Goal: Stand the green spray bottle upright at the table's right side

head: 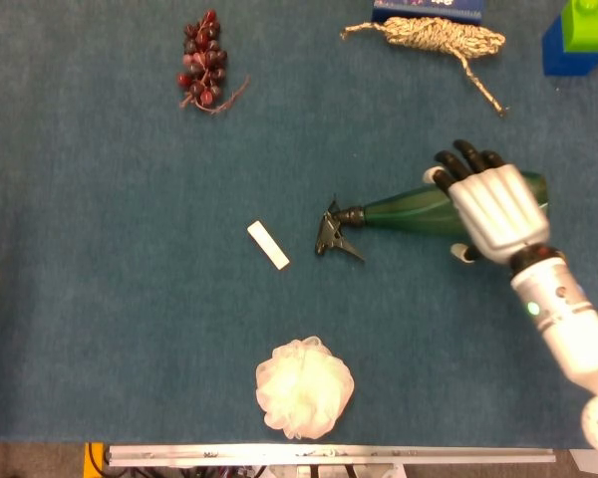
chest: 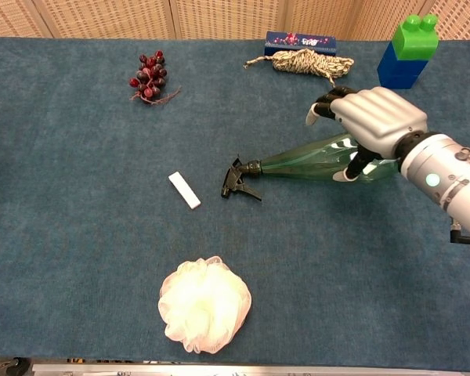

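The bottle (head: 419, 207) lies flat at right-centre of the table (head: 120, 329), long axis left-right with nozzle pointing left, directly beneath the right hand (head: 493, 207), whose spread fingers arch over its body, grip not confirmed.

Head view looks almost straight down on the desk (head: 100, 329) from above, near edge with its metal rail at the frame bottom, far side at top. Chest view sits lower at the front, tilted forward across the desk (chest: 78, 258) toward woven wall panels (chest: 102, 16) behind it. Both at similar medium range. Shared: grapes (head: 203, 60) (chest: 146, 78), white stick (head: 268, 245) (chest: 184, 190), bath pouf (head: 304, 387) (chest: 204, 304), rope (head: 434, 37) (chest: 305, 61), toy block (head: 583, 35) (chest: 407, 48), green spray bottle (head: 404, 211) (chest: 305, 162), right hand (head: 493, 209) (chest: 372, 121).
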Robot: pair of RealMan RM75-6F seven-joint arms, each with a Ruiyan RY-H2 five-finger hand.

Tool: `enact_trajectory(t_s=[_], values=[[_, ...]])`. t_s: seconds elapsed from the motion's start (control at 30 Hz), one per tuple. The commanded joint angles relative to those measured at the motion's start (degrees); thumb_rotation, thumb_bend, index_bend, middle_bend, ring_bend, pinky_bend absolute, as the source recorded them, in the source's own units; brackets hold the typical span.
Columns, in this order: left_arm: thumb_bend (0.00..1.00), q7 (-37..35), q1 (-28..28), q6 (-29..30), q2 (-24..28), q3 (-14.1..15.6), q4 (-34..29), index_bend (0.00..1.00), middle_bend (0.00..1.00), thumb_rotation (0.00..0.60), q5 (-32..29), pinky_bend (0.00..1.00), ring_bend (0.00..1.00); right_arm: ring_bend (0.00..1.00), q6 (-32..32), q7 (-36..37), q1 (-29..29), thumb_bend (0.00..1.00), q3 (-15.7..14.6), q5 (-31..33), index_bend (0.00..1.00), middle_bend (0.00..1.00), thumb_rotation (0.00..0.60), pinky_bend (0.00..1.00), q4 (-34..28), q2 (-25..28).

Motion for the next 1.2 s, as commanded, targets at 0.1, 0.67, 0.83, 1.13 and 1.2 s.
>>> enact_trajectory(t_s=[0.1,0.67,0.83,1.13,1.2], values=[[0.0,0.0,-0.01,-0.01,-0.01,-0.01,0.02,0.0,0.0,0.6,0.0,0.0,0.0,0.09,1.23,-3.33,3.55,0.0,0.41,4.67,0.28,0.18,0.6,0.23,2.34,-3.61],[0.0,-0.01,0.0,0.01,-0.02,-0.01,0.04,0.0,0.0,0.6,0.01,0.0,0.0,0.09,3.1,-5.81,9.77,0.0,0.21,14.91,0.28,0.18,0.6,0.23,9.05,-9.28],[0.0,0.0,-0.02,-0.01,-0.01,-0.02,0.02,0.0,0.0,0.6,0.0,0.0,0.0,0.09,3.29,-6.32,11.21,0.0,0.02,17.98,0.28,0.18,0.6,0.23,10.39,-9.99],[0.0,0.0,0.0,0.0,0.0,0.0,0.0,0.0,0.0,0.6,-0.01,0.0,0.0,0.09,2.38,-5.27,13.16,0.0,-0.66,20.41,0.28,0.19,0.6,0.23,12.39,-10.99],[0.0,0.0,0.0,0.0,-0.01,-0.01,0.01,0.0,0.0,0.6,-0.01,0.0,0.0,0.09,2.12,-4.87,13.52,0.0,-0.85,20.61,0.28,0.19,0.6,0.23,12.76,-11.17]])
